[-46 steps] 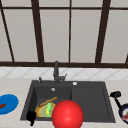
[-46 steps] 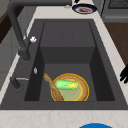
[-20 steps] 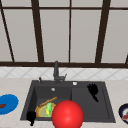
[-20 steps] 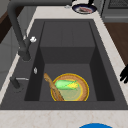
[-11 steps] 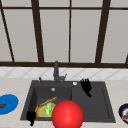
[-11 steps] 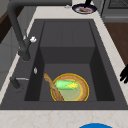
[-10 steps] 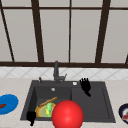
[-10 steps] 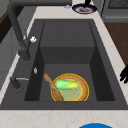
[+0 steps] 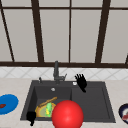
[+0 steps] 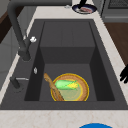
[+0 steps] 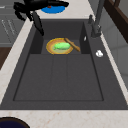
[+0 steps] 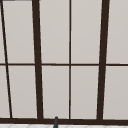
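Since 2.3 s ago the right hand (image 9: 81,82) is showing higher and further left in the front view, moving from the right counter edge to above the sink's (image 9: 100,110) back rim, just right of the tap (image 9: 56,72); its fingers are spreading straight, holding nothing. Going from largest down: the window (image 12: 70,62) is standing behind the counter, and the dark sink is lying below it with a deep basin on the left and a flat drainer on the right. A red ball (image 9: 67,114) is sitting at the front edge, near the middle. A blue plate (image 9: 7,103) is resting on the left counter, and a dark plate (image 9: 124,113) on the right counter. Inside the basin a yellow bowl (image 10: 82,91) is holding a green corn cob (image 10: 65,84), with a wooden spoon (image 10: 51,86) leaning across its rim. The left hand (image 9: 31,117) is hanging at the sink's front left corner, just beside the bowl; I cannot tell how its fingers are standing.
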### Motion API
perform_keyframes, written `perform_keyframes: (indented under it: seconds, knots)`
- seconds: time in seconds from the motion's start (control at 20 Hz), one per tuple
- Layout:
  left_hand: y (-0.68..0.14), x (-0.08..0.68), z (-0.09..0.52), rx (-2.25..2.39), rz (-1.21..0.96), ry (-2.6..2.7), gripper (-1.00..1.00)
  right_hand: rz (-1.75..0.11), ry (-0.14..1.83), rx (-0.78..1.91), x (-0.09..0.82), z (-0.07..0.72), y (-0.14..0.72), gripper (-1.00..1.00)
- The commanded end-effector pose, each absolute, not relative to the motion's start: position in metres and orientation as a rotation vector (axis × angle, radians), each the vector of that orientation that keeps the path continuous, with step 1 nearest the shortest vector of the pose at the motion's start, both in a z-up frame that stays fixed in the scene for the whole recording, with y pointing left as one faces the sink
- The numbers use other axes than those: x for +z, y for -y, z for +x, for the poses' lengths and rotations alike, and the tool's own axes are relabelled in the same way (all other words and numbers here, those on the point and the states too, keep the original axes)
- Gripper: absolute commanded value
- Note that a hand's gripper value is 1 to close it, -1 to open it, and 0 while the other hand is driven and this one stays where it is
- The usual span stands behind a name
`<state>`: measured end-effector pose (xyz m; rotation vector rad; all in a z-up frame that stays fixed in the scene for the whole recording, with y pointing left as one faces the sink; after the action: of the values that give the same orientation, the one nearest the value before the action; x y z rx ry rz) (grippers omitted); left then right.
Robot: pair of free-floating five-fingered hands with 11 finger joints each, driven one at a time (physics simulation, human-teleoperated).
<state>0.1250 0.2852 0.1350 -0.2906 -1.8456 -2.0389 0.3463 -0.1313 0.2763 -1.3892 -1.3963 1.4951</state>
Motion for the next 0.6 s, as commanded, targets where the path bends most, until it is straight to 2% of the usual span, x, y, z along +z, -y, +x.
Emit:
perform_keyframes:
  seconds: [0.0,0.3,0.35,0.45,0.55]
  knots:
    - [-0.285,0.135,0.125,-2.039,-0.291,1.846,0.0,-1.264,1.514,1.456,0.276,0.352,0.129,-1.0]
    - [-0.285,0.135,0.125,-2.039,-0.291,1.846,0.0,-1.185,1.584,1.498,0.27,0.353,0.124,-1.0]
    - [-0.285,0.135,0.125,-2.039,-0.291,1.846,0.0,-1.192,1.6,1.513,0.267,0.352,0.125,-1.0]
    - [-0.285,0.135,0.125,-2.039,-0.291,1.846,0.0,-1.287,1.505,1.52,0.272,0.353,0.124,-1.0]
    - [-0.285,0.135,0.125,-2.039,-0.291,1.846,0.0,-1.291,1.505,1.519,0.271,0.367,0.118,-1.0]
